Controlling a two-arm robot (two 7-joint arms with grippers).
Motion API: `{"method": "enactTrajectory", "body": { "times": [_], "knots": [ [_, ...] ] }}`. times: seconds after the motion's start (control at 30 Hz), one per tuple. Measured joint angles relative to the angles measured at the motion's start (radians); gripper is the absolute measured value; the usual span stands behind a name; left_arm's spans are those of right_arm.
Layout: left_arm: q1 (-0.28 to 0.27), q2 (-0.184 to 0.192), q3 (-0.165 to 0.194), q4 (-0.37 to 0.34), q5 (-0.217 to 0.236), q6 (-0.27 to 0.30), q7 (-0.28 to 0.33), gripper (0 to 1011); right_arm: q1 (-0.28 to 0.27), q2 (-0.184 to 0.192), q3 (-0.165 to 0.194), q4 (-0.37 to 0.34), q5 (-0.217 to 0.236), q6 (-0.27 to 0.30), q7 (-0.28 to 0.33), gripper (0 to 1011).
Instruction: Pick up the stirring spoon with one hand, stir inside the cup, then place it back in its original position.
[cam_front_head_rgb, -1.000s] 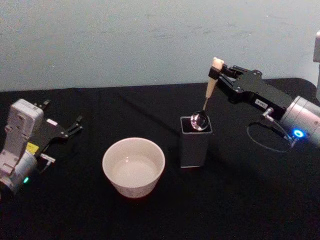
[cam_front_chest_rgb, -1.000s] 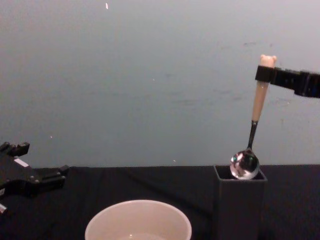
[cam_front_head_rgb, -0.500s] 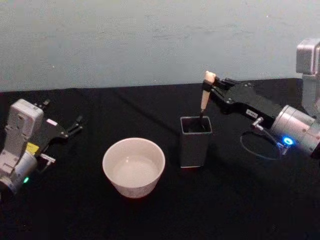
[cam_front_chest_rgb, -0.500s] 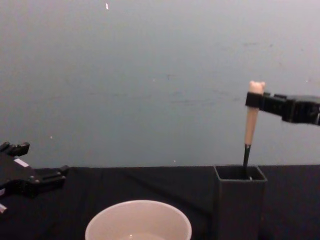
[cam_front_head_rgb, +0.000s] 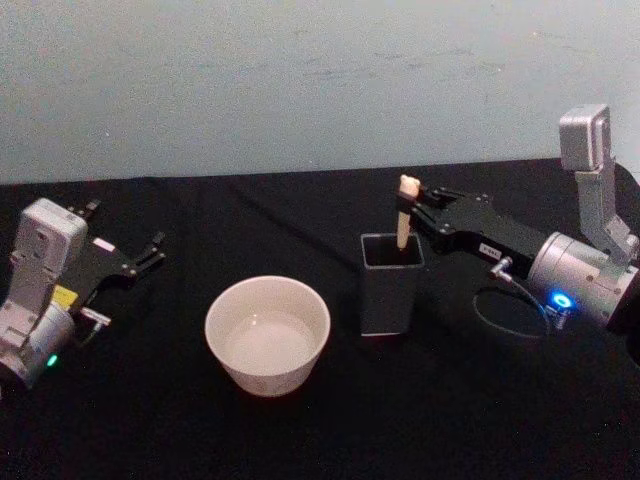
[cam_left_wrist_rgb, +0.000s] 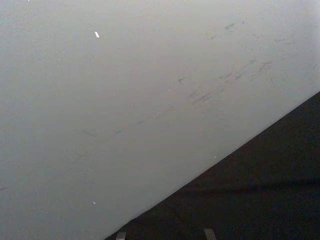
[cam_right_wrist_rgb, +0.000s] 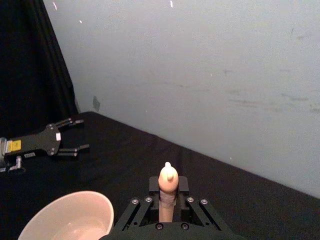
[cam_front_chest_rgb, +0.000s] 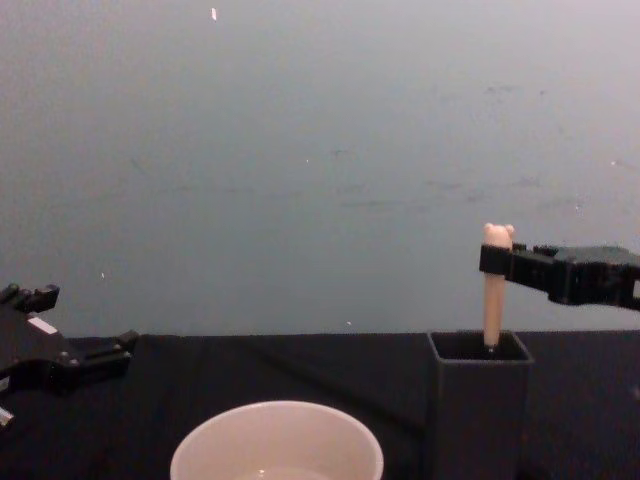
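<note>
The stirring spoon (cam_front_head_rgb: 403, 212) stands upright in the dark grey holder box (cam_front_head_rgb: 388, 295), its bowl hidden inside. Only the beige handle with the bear head (cam_front_chest_rgb: 497, 236) sticks out. My right gripper (cam_front_head_rgb: 409, 207) is shut on the handle just below the bear head, also seen from the chest (cam_front_chest_rgb: 497, 262) and the right wrist (cam_right_wrist_rgb: 167, 199). The cream-white cup (cam_front_head_rgb: 265, 378) sits to the left of the box, apart from it. My left gripper (cam_front_head_rgb: 152, 251) rests open at the table's left, away from both.
The black cloth table (cam_front_head_rgb: 480, 410) ends at a pale wall (cam_front_head_rgb: 300, 80) behind. The holder box (cam_front_chest_rgb: 478, 410) and the cup (cam_front_chest_rgb: 200, 445) stand close together mid-table. My right arm's cable (cam_front_head_rgb: 500, 310) loops over the table to the right of the box.
My right gripper has come down with the spoon. The metal bowl, at the box's mouth a second ago, has sunk out of sight inside the box. The left arm has not moved.
</note>
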Motion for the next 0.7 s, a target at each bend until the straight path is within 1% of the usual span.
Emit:
{"method": "enactTrajectory", "body": {
  "times": [0.7],
  "knots": [
    [0.000,0.000,0.000,0.000,0.000,0.000,0.000,1001,-0.019,0.003,-0.004,0.007,-0.015,0.026,0.006,211]
  ]
}}
